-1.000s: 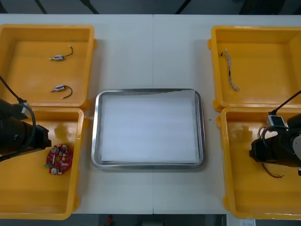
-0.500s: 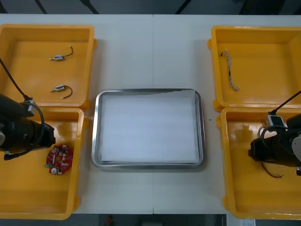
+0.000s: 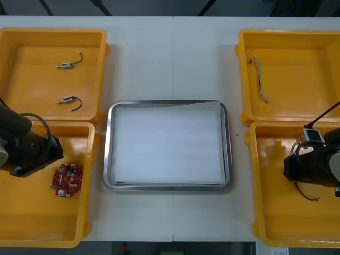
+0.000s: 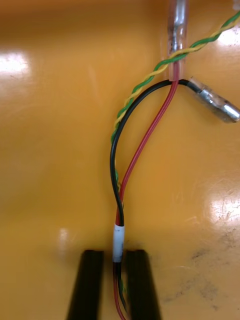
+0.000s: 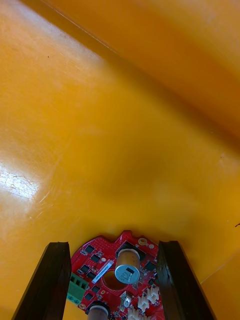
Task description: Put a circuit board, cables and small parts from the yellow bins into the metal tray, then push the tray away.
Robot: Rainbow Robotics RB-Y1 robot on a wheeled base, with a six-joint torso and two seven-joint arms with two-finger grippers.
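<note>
One tray (image 3: pixel 109 149) separates the work: in the near left bin (image 3: pixel 32 223), the left end effector (image 5: pixel 114 245), spread, brackets the circuit board (image 5: pixel 117 275); in the near right bin (image 3: pixel 276 223), the wrist view shows the right end effector (image 4: pixel 114 254) straddling cables (image 4: pixel 120 165).

light table (image 3: pixel 172 58) carries four yellow bins (image 3: pixel 32 85), metal tray (image 3: pixel 170 143) lying between them

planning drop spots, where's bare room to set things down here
Free: the metal tray's whole white inside; the table between far-left bin and far-right bin. Crowded: near-left bin, left gripper open astride the circuit board; near-right bin, right gripper partly open around the red and black cable.
</note>
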